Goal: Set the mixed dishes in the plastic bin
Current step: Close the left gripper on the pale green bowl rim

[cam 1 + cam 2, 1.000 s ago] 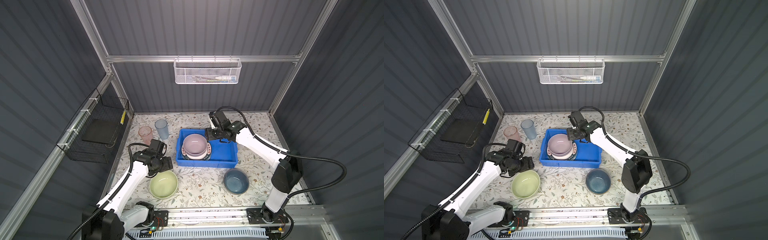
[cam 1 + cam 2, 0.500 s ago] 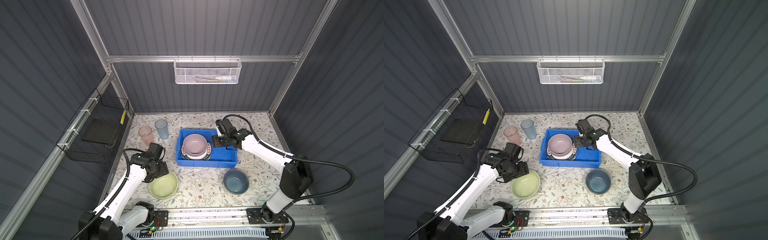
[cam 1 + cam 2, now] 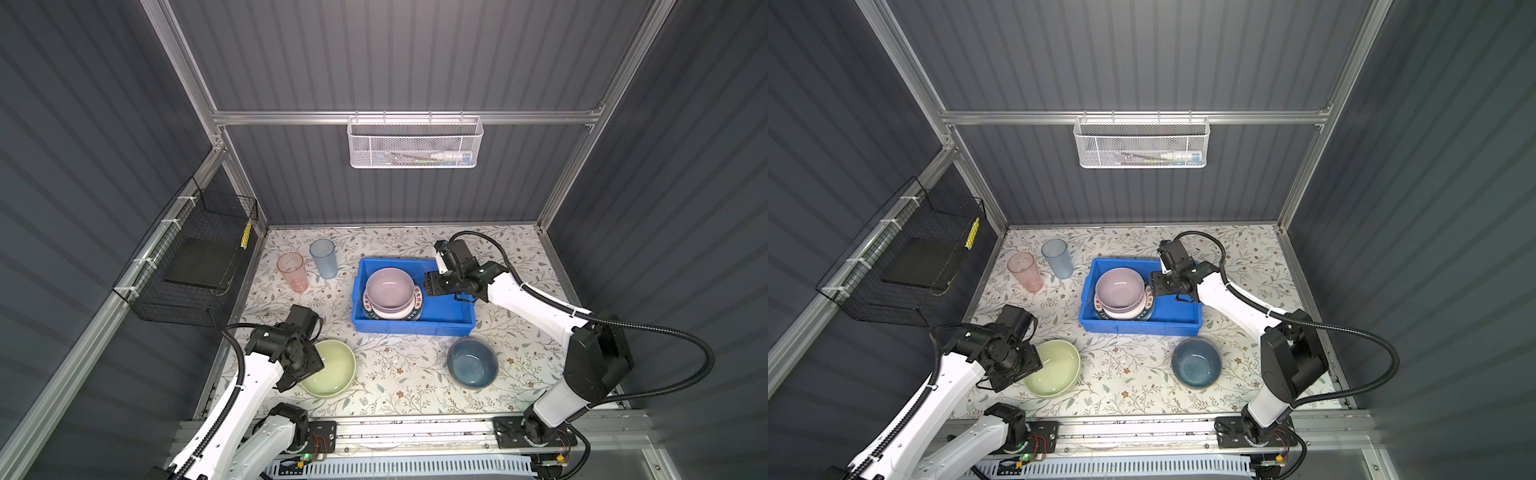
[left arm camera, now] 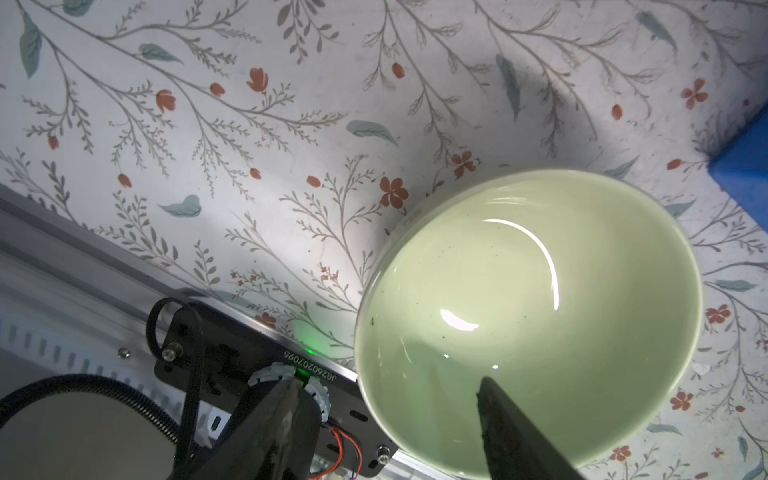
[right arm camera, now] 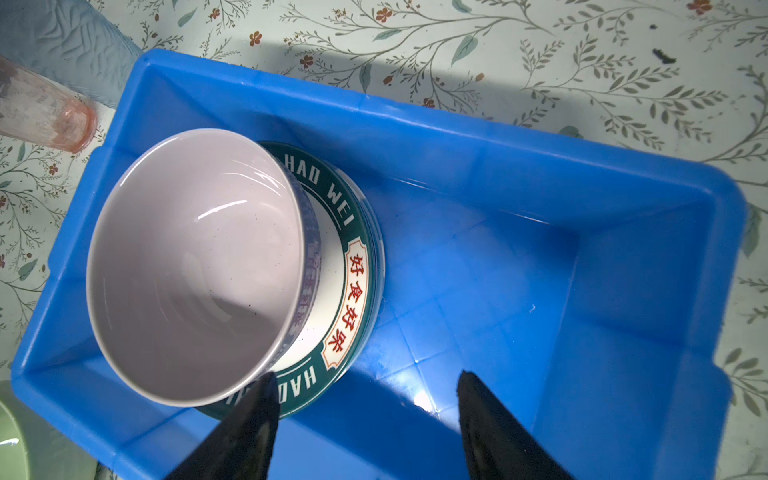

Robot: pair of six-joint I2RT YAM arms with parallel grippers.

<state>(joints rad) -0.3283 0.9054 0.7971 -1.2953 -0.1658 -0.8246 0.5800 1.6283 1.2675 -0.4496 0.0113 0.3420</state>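
A green bowl (image 3: 332,368) (image 4: 528,316) stands on the table at the front left. My left gripper (image 3: 309,365) (image 4: 386,384) is open astride its left rim, one finger inside the bowl and one outside. The blue plastic bin (image 3: 411,330) (image 5: 457,137) holds a pink bowl (image 3: 390,289) (image 5: 195,266) on a stack of plates, the top one with a dark lettered rim (image 5: 345,257). My right gripper (image 3: 430,284) (image 5: 365,376) hangs open and empty over the bin, just right of the stack. A blue bowl (image 3: 473,361), a pink tumbler (image 3: 293,272) and a blue tumbler (image 3: 323,258) stand outside the bin.
A black wire basket (image 3: 195,266) hangs on the left wall and a white mesh basket (image 3: 415,143) on the back wall. The arms' metal rail (image 3: 415,428) runs along the table's front edge, just in front of the green bowl.
My left gripper has moved from the green bowl's far edge to its left rim, and its jaws have narrowed. My right gripper has drawn a little forward and right, away from the pink bowl.
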